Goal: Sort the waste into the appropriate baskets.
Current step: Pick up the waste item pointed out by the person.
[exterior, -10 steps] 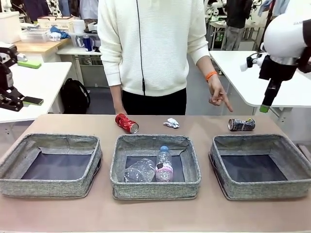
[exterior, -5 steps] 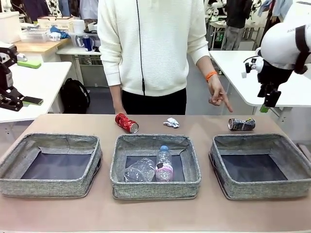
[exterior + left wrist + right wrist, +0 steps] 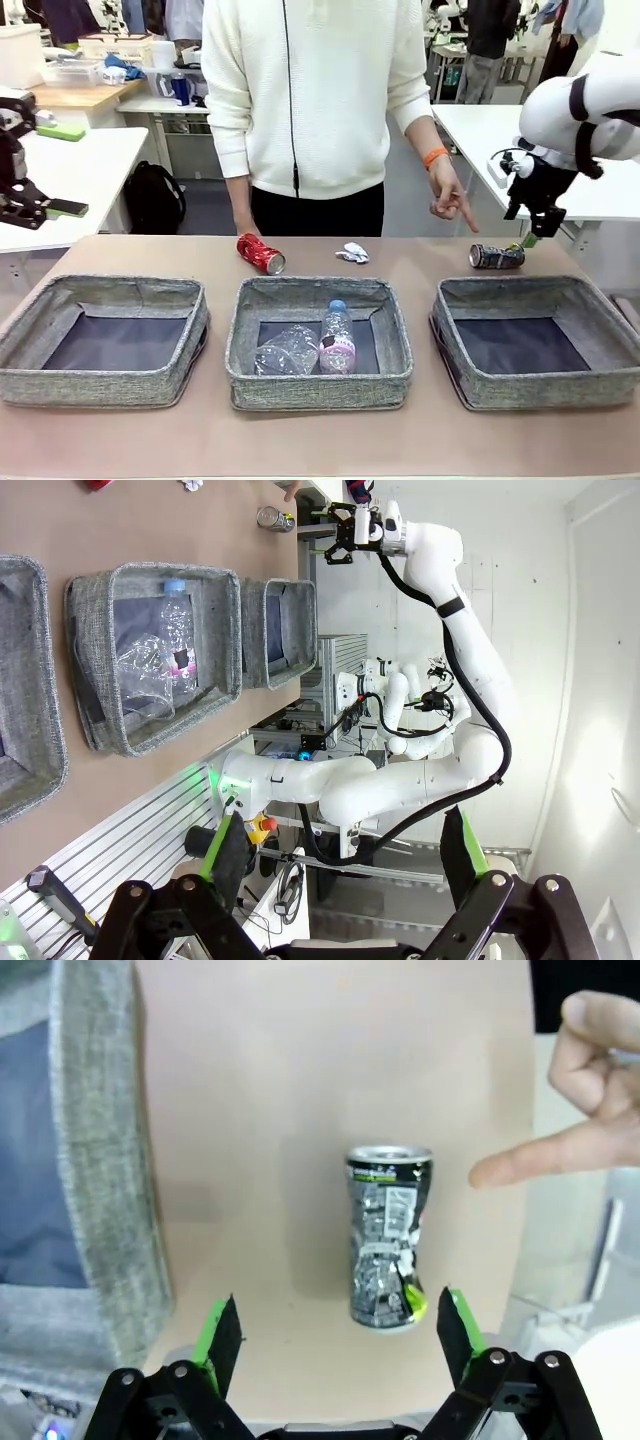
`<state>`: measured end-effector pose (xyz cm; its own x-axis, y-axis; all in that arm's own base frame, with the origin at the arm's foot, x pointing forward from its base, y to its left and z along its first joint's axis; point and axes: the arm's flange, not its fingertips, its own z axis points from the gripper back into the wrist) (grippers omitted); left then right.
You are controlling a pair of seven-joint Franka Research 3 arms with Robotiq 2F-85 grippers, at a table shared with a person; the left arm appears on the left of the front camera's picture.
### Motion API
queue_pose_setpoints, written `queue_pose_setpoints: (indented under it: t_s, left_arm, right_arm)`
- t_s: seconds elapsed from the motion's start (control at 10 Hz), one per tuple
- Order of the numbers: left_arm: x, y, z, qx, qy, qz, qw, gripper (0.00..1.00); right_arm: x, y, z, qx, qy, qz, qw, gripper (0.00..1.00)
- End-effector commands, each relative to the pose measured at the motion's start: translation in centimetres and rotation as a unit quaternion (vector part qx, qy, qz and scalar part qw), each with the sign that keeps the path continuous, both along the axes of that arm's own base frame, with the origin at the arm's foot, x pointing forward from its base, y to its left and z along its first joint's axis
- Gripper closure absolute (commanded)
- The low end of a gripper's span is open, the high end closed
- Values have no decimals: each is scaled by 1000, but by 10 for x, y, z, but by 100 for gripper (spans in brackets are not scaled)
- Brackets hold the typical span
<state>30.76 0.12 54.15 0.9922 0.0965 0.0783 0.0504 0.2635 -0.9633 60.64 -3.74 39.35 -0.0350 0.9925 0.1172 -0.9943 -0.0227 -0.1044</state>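
A dark blue can [image 3: 497, 257] lies on its side behind the right basket [image 3: 545, 391]. My right gripper [image 3: 529, 238] hangs open just beyond it. In the right wrist view the can [image 3: 388, 1237] lies ahead of the right gripper [image 3: 338, 1335], nearer the right finger [image 3: 452, 1330]. A person's hand [image 3: 450, 204] points down at this can. The red can [image 3: 261, 254] and a paper wad [image 3: 352, 253] lie behind the middle basket [image 3: 318, 383], which holds a label-less bottle [image 3: 288, 350] and a pink-labelled bottle [image 3: 337, 340]. The left basket [image 3: 100, 386] holds nothing. My left gripper [image 3: 345, 855] is open, high above the table.
The person stands at the far edge of the table, the pointing finger [image 3: 520, 1165] close to the can's top. The right basket's wall [image 3: 110, 1160] runs along the left side of the right wrist view. A bare strip of table lies in front of the baskets.
My right arm has swung down and inward, bringing its open gripper from high above the right edge to just beyond the dark blue can. The waste and the person's hand have not moved.
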Motion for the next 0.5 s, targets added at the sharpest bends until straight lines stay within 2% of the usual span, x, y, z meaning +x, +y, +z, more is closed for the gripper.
queue_pose_setpoints:
  t_s: [0.0, 0.2, 0.4]
  left_arm:
    - [-2, 0, 0, 3, -5, -4, 1000, 0]
    - [-2, 0, 0, 3, -5, -4, 1000, 0]
    - [-2, 0, 0, 3, -5, -4, 1000, 0]
  right_arm:
    - [20, 1, -19, 17, -13, -20, 1000, 0]
    - [28, 6, -39, 47, -7, -18, 999, 0]
    - [37, 6, -57, 46, 13, -33, 998, 0]
